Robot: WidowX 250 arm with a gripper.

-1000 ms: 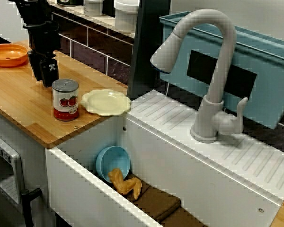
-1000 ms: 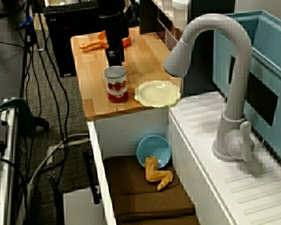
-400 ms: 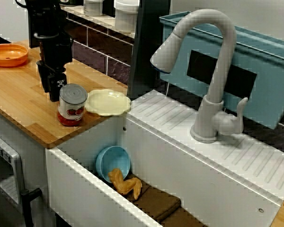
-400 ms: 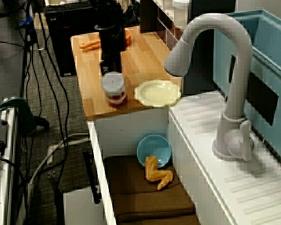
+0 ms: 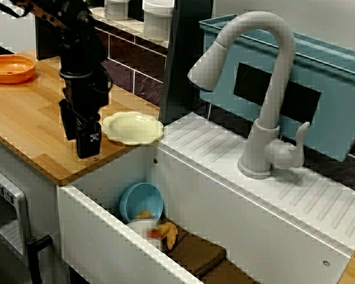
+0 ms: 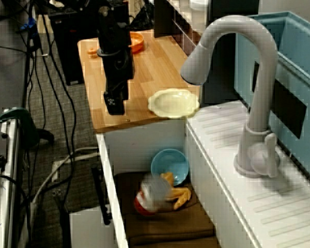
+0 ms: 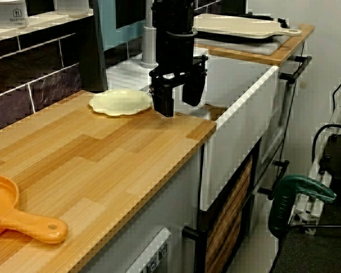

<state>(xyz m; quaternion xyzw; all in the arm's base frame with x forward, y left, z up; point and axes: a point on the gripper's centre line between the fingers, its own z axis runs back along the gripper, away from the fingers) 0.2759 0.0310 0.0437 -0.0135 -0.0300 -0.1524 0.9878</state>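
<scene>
Now the hand (image 7: 179,103) hangs at the surface's (image 7: 102,153) edge beside the plate (image 7: 120,101), fingers (image 7: 163,105) apart and empty. The can (image 6: 152,194) lies blurred down in the sink (image 5: 106,236). Reaching it would mean dipping low.

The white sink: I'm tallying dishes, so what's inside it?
Inside the white sink: a light blue bowl, a blurred red-and-white tin can, a yellow-orange food piece, brown mats. The can hides part of the food piece.
</scene>
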